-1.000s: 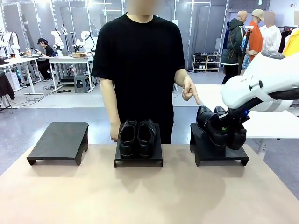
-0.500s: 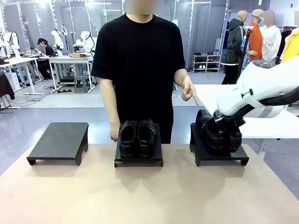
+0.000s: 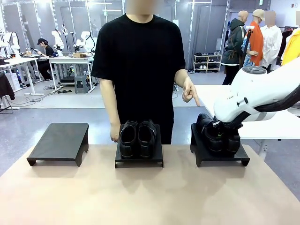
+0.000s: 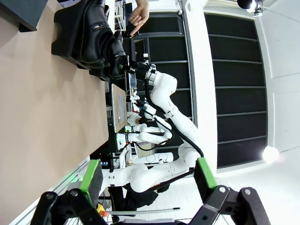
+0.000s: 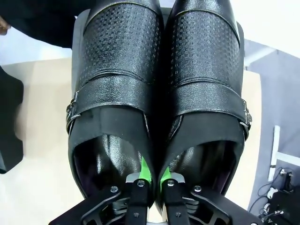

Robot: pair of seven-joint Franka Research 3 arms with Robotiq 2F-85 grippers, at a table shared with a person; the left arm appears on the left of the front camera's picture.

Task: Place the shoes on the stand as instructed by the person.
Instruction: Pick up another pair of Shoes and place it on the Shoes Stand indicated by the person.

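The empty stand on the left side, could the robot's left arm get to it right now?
Probably yes. The empty stand sits on the left arm's side with nothing on it or in front of it, and the left claw is open and holds nothing. How far the arm stretches isn't visible.

Open lab hall, grey floor (image 3: pixel 56 122). White worktables (image 3: pixel 70 60) far left, cables beneath. Low shoe rack (image 3: pixel 207 62) against grey wall panels (image 3: pixel 206 28). Bright ceiling light (image 4: pixel 270 153), dark slatted panels (image 4: pixel 234 84).
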